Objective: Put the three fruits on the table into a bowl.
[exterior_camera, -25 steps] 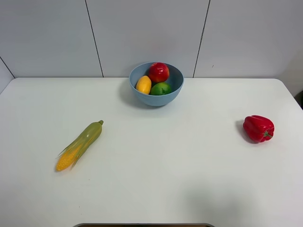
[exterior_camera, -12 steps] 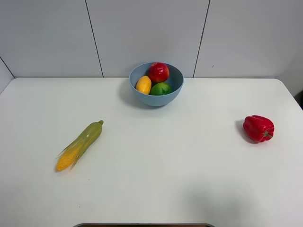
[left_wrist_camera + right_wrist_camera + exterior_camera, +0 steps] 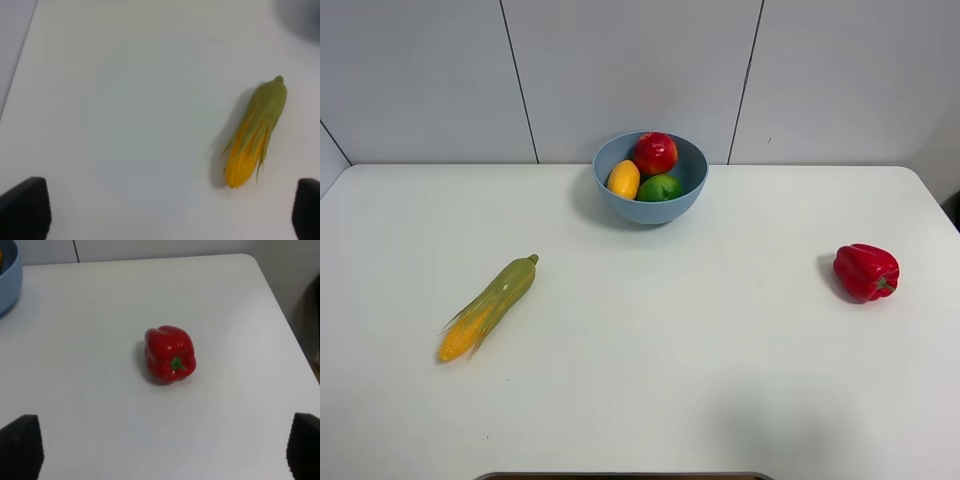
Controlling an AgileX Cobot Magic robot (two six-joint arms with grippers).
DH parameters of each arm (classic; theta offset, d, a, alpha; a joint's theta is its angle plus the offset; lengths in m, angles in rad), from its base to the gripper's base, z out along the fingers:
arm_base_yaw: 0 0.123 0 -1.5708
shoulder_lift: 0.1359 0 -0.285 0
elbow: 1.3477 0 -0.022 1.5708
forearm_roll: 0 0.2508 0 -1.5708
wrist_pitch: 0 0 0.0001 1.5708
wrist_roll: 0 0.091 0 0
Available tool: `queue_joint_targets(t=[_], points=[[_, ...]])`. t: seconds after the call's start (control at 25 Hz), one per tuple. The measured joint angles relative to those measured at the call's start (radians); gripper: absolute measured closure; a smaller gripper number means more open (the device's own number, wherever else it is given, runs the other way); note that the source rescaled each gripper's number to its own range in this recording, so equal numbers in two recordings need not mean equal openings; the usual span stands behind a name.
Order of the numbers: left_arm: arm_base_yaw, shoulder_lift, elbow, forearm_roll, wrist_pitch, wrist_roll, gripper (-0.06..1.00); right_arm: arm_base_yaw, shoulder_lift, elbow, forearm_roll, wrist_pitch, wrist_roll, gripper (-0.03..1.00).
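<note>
Bowl [image 3: 650, 200]: far centre of worktop [image 3: 650, 380]; holds apple [image 3: 656, 152], mango [image 3: 623, 179], lime [image 3: 660, 187], touching one another.
Corn [image 3: 488, 306]: left, well apart from bowl.
Pepper [image 3: 866, 271]: right.
Left fingers [image 3: 25, 207], right fingers [image 3: 20, 447]: spread wide, grasping nothing.
Change since earlier frame: none; all items unmoved.

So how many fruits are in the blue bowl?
3. In the bowl, the red apple sits at the back, the yellow-orange mango at the front left, and the green lime at the front right. A smaller one could hide underneath.
</note>
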State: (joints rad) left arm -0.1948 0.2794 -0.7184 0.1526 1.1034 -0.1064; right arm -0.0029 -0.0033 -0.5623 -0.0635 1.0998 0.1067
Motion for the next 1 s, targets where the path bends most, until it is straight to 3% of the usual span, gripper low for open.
queue_joint_targets(t=[0.4, 1.0], points=[[0.000, -0.209, 0.234, -0.002, -0.062, -0.078, -0.05, 0.000, 0.000, 0.000, 0.000, 0.000, 0.000, -0.03], [0.001, -0.270, 0.275, -0.001, -0.014, -0.084, -0.05, 0.000, 0.000, 0.000, 0.000, 0.000, 0.000, -0.03]])
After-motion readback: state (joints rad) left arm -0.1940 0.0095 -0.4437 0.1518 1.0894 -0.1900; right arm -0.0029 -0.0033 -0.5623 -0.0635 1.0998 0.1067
